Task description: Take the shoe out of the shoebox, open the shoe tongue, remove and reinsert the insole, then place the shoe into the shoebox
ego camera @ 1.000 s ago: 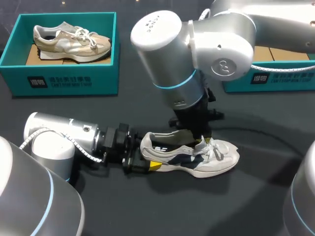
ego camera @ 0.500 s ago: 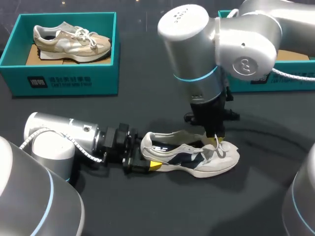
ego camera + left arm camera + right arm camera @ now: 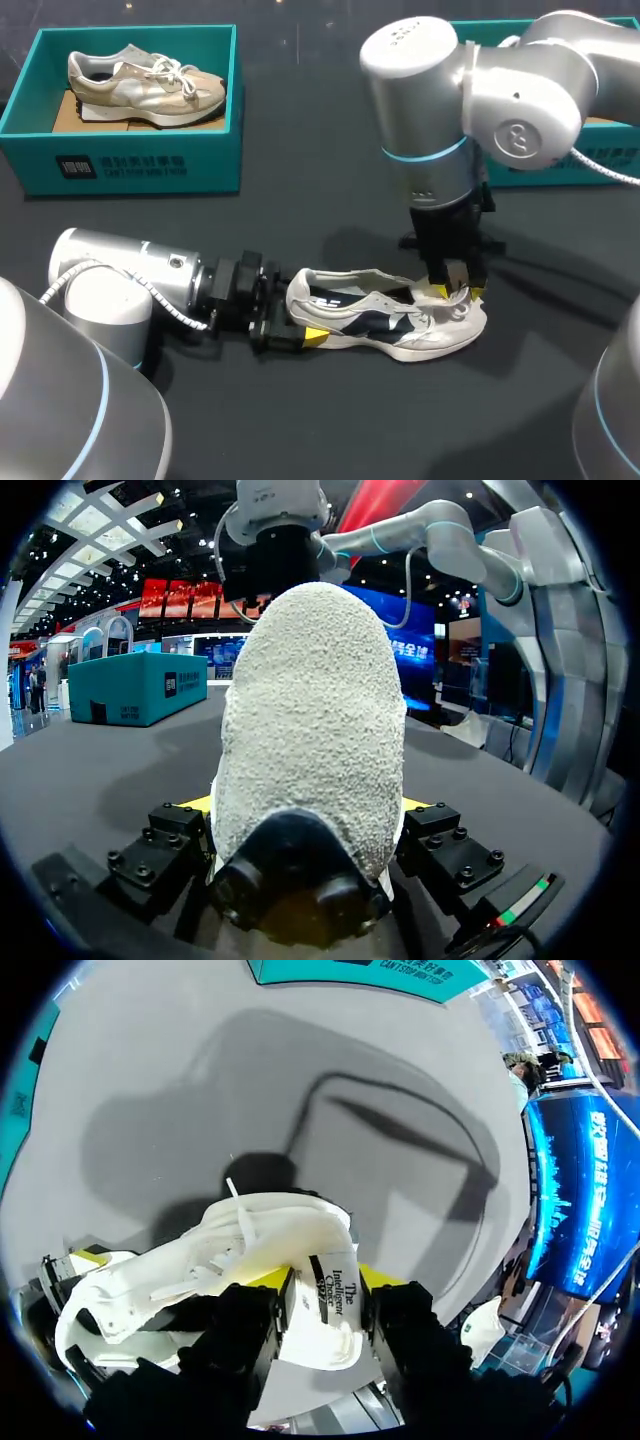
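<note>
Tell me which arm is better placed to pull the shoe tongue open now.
Right. The right claw has the tongue between its opening fingers, while the left claw clamps the shoe at its heel, steadying it.

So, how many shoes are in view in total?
2. A beige shoe lies in the left teal shoebox. A white and navy shoe lies on the table. The right shoebox is partly hidden, so it may hold another.

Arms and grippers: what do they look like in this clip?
Both arms are chunky silver-grey cylinders with rounded joint caps and thin light-blue rings. The right arm carries a round embossed logo; a white coiled cable runs along the left arm. The right gripper and left gripper are black and boxy, tipped in bright yellow.
</note>
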`<act>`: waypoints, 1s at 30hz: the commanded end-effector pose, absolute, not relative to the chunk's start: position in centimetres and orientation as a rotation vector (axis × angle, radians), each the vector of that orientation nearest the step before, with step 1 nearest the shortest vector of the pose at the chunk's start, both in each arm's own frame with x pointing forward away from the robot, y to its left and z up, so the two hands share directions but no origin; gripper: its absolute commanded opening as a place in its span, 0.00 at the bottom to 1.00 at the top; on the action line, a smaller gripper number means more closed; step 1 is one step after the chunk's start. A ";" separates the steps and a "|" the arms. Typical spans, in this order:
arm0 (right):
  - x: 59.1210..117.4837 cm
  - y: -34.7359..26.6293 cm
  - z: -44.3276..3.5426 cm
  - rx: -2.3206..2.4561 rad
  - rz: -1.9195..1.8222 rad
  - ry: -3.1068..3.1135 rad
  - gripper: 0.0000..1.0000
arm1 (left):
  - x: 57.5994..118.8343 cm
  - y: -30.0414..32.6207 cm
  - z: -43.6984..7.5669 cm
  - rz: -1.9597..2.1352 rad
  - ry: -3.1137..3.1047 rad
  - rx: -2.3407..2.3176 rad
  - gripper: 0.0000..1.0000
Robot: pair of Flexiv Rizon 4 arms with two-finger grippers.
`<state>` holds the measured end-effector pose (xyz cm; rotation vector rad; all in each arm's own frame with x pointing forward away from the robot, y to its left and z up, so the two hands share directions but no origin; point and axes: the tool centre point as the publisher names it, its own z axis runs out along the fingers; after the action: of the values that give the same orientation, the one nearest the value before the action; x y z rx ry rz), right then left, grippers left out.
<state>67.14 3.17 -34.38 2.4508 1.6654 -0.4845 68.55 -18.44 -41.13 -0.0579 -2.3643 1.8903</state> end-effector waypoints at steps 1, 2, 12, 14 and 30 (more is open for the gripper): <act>66.8 3.7 -34.7 2.529 -0.494 1.428 0.47 | 68.5 -18.6 -41.4 1.886 -2.366 -0.059 0.00; 66.7 3.5 -34.7 2.527 -0.501 1.421 0.47 | 68.5 -18.6 -41.4 1.886 -2.366 -0.059 0.00; 66.3 1.9 -35.3 2.487 -0.509 1.360 0.64 | 68.5 -18.6 -41.4 1.886 -2.366 -0.059 0.00; 66.2 1.5 -35.6 2.488 -0.477 1.365 0.65 | 68.5 -18.6 -41.4 1.886 -2.366 -0.059 0.00; 66.1 3.4 -27.5 2.284 -0.303 1.504 0.53 | 68.5 -18.6 -41.4 1.886 -2.366 -0.059 0.00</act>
<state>66.82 1.99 -30.42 2.2586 1.6942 -0.3923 68.55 -18.41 -41.18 -0.0579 -2.3646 1.8898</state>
